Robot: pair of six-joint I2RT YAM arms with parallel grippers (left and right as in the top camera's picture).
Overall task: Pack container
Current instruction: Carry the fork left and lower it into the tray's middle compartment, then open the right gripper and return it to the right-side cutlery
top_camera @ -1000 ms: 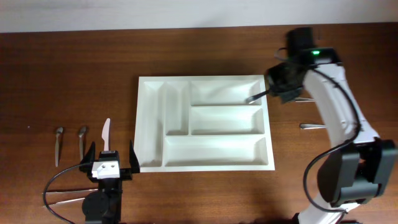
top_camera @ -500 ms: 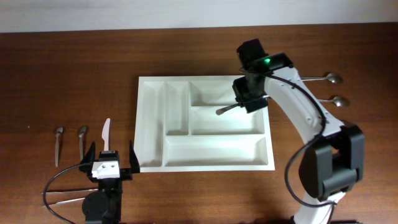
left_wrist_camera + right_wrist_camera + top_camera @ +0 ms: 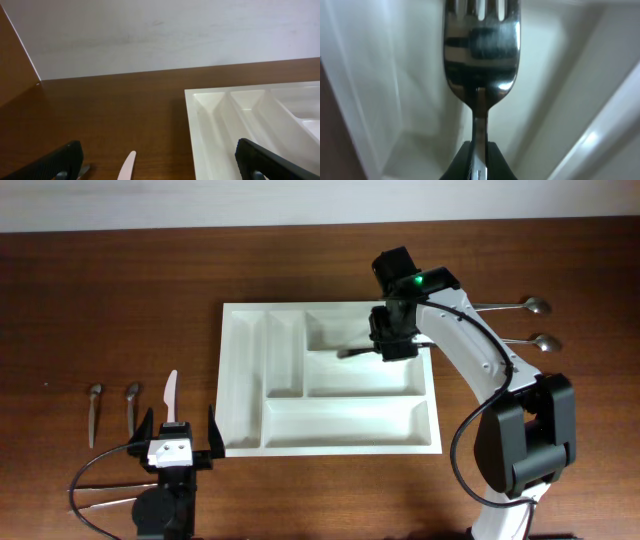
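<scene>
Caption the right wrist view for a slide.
Right gripper pinching a shiny metal fork by its handle over the white plastic cutlery tray.

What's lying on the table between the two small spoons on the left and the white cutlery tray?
One white knife lies between the spoons and the tray, nothing else. The overhead view shows it best.

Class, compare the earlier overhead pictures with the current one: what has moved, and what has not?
The right gripper, shut on the fork, moved left from the container's right edge to above its upper compartments. The left gripper and knife stayed put.
</scene>
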